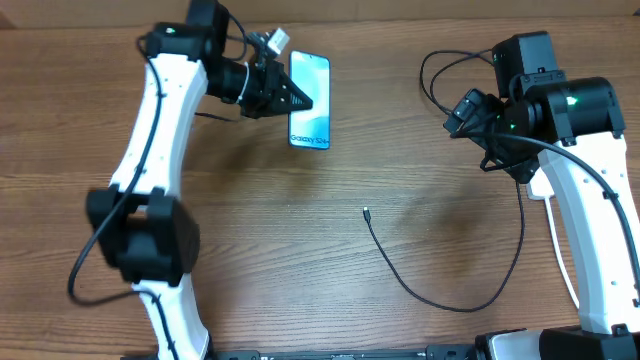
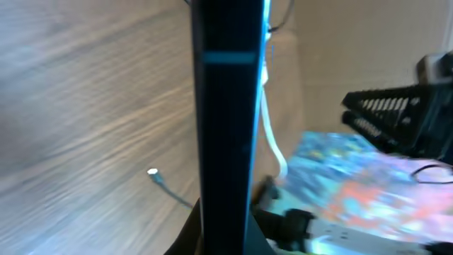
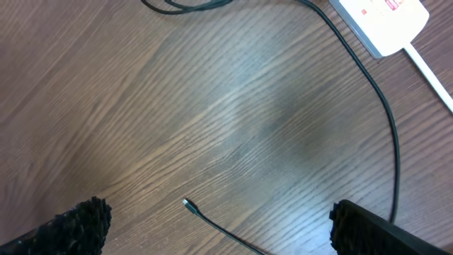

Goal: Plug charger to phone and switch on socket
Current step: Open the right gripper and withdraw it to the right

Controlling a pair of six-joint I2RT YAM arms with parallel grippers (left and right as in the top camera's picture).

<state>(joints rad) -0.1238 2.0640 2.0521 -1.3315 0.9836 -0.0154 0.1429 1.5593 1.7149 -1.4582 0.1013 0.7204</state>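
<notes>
Left tool (image 1: 298, 95): pressed together on the long edge of the phone (image 1: 312, 88). In the left wrist view the phone stands edge-on between the fingers, a dark upright band.
Right tool (image 3: 219, 207): spread wide, one dark finger at each lower corner of the right wrist view, pinching nothing.
Phone, look: slim rectangle with a light blue screen, a dark rim and dark "Galaxy S24" text at the short edge nearer the robot. From overhead we see the screen face-on.
Phone, place: far middle part of the counter (image 1: 300, 260), at the tip of the left arm. It is held off the wood.
Charger (image 1: 440, 303), look: a long thin black cable with a tiny pale tip.
Charger, place: the tip lies free on bare wood near the middle of the counter, well apart from the phone and below the right tool. From there the cable bows toward the robot, then climbs beside the right arm and loops at the far side. Its other end is hidden.
Socket (image 3: 382, 21): white strip with red markings, only one end in the right wrist view. A thick white cord (image 3: 432, 74) leaves that end. The black cable passes just beside it. We cannot read the switch.
Count: two tools, one phone, one charger, one socket, one white cord.
</notes>
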